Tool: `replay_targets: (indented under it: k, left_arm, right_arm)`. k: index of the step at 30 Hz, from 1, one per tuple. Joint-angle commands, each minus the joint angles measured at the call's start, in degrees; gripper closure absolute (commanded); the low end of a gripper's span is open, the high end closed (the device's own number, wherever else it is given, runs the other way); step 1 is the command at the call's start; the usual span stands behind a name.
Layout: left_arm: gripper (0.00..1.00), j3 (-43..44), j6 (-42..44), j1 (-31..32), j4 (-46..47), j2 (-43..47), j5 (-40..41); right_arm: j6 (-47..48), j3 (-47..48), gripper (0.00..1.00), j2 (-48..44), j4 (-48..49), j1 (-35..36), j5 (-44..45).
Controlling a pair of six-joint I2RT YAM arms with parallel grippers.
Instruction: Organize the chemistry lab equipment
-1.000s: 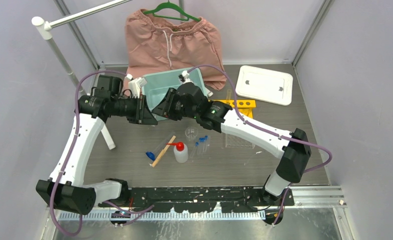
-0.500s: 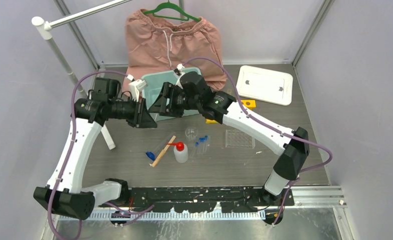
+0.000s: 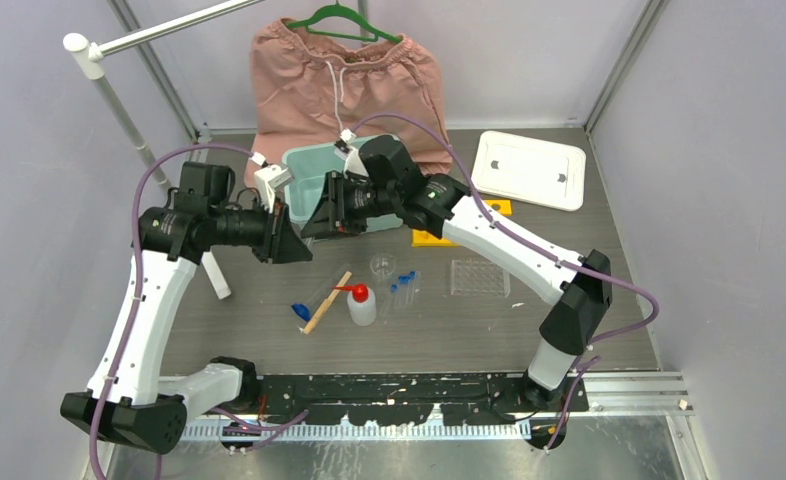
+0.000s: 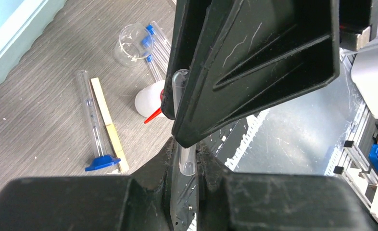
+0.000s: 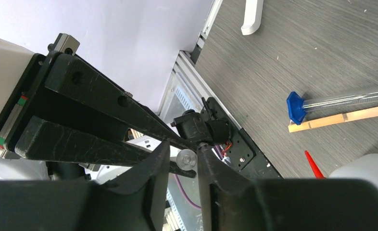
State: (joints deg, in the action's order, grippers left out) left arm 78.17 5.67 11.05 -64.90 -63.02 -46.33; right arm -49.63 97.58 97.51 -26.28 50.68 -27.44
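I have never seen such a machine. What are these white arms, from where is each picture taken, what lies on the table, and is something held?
These are two robot arms, the left arm and the right arm, bolted at the near edge of a table. The wide picture comes from a fixed camera above and behind them; each close picture comes from a camera on one wrist and shows that arm's own fingers. On the table lie a tiny beaker, blue-capped tubes, a squeeze bottle, a wooden stick, a clear rack and a yellow rack; farther back, a teal bin, a white lid and pink shorts. The left end effector is shut on a clear tube. The right end effector has its fingers beside that tube's end; whether it grips, I cannot tell.
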Motion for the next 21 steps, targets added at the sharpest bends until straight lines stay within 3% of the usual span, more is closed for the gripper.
replay_targets:
  k: [1,4,5,6,8,9,14,21]
  left_arm:
    - [0.85,0.0,2.0,0.2,-0.1,0.6,-1.3]
    - [0.78,-0.3,1.6,0.2,0.4,0.7,-1.3]
    - [0.71,-0.3,1.4,0.3,0.4,0.8,-1.2]
    - [0.55,-0.4,1.2,0.2,0.2,0.7,-1.0]
    - [0.06,-0.4,0.5,0.2,0.2,0.8,0.6]
    - [0.01,-0.4,-1.1,0.2,0.6,0.8,2.2]
    - [0.0,2.1,-4.9,0.2,-0.2,-0.7,5.6]
    - [0.0,2.7,-4.2,-0.2,-1.6,-2.0,10.3]
  right_arm:
    - [1.5,3.0,0.71,-0.7,-0.4,0.2,-2.4]
    - [2.2,3.6,0.82,-0.7,-1.6,0.1,-1.9]
    - [2.5,3.8,0.87,-0.8,-2.1,0.0,-1.6]
    - [2.9,4.1,0.91,-0.8,-2.9,-0.2,-1.2]
    - [4.5,5.0,0.97,-1.0,-5.5,-0.8,0.2]
    - [5.7,5.6,0.98,-1.2,-7.5,-1.1,1.4]
    - [15.4,5.0,0.98,-4.9,-17.4,-3.6,14.5]
    - [27.1,-6.5,0.99,-10.4,-22.7,-6.3,44.0]
